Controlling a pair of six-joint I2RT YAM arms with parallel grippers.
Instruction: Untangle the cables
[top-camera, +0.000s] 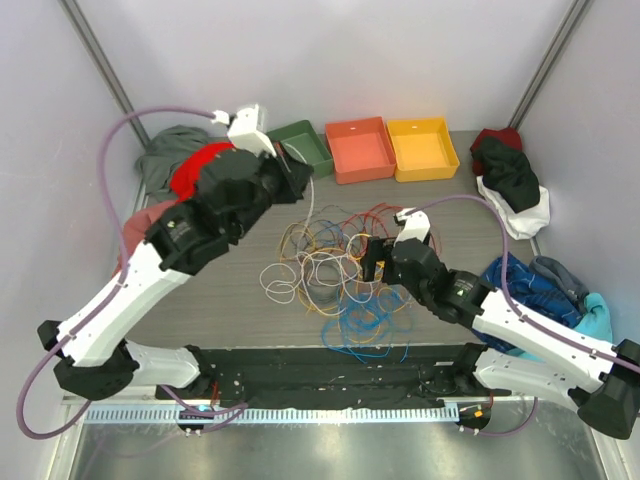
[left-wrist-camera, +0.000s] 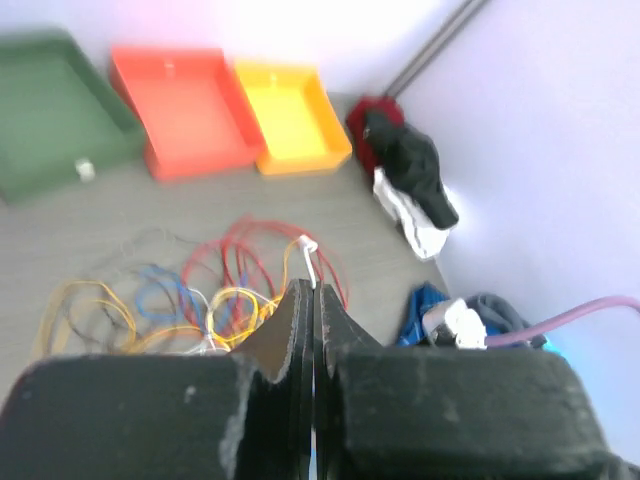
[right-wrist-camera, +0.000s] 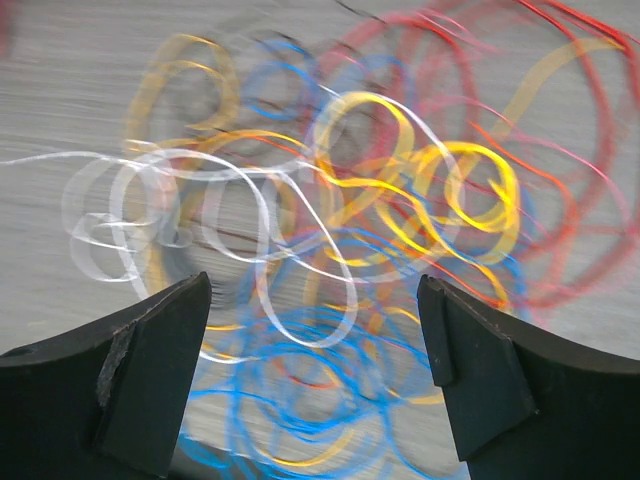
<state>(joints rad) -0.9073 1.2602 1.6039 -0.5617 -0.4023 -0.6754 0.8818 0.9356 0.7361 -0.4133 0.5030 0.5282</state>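
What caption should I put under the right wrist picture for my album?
Open right gripper above a blurry tangle of colourful cables.

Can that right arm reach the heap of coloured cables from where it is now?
Probably yes: the right hand is open and hangs just above the cables, with nothing in between.

Cables (top-camera: 335, 275) in loose multicolour tangle mid-table (top-camera: 220, 300): blue loops nearest arm bases, red at far side, yellow and white between. Left gripper (top-camera: 297, 172) raised just beside green tray (top-camera: 300, 148); white cable (top-camera: 308, 205) runs from it down to tangle. Right gripper (top-camera: 372, 262) low over tangle's right part. Orange tray (top-camera: 360, 148) and yellow tray (top-camera: 422, 148) in row with green tray at far edge. Clothes heaps both sides.
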